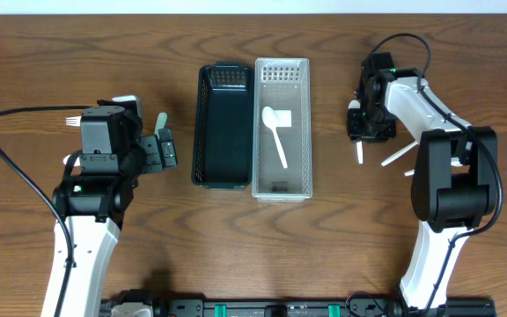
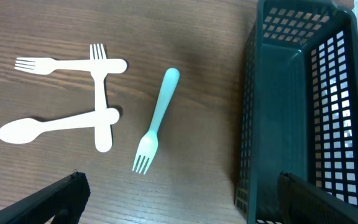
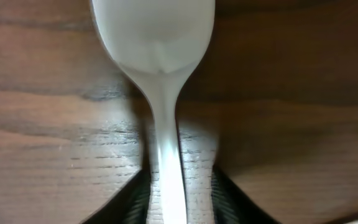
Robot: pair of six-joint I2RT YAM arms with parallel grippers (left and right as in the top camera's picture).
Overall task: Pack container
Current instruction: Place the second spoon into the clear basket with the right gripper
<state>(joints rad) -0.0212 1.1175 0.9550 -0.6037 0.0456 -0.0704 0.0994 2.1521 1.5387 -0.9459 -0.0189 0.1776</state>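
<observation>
A dark green basket [image 1: 197, 132] and a clear white basket [image 1: 307, 123] stand side by side mid-table. One white spoon [image 1: 275, 132] lies in the clear basket. My right gripper [image 1: 359, 132] is low over another white spoon [image 3: 160, 43] on the table. Its fingers [image 3: 132, 202] stand on either side of the handle, with wood showing in both gaps. My left gripper [image 2: 179, 186] hangs wide open over bare wood, holding nothing. A teal fork [image 2: 157, 121] lies just ahead of it, and the dark basket [image 2: 247, 124] is at its right.
Two white forks [image 2: 73, 65] and a white spoon [image 2: 55, 124] lie crossed left of the teal fork. More white cutlery [image 1: 396, 156] lies on the table beside the right arm. A black cable [image 1: 7, 158] loops at the far left.
</observation>
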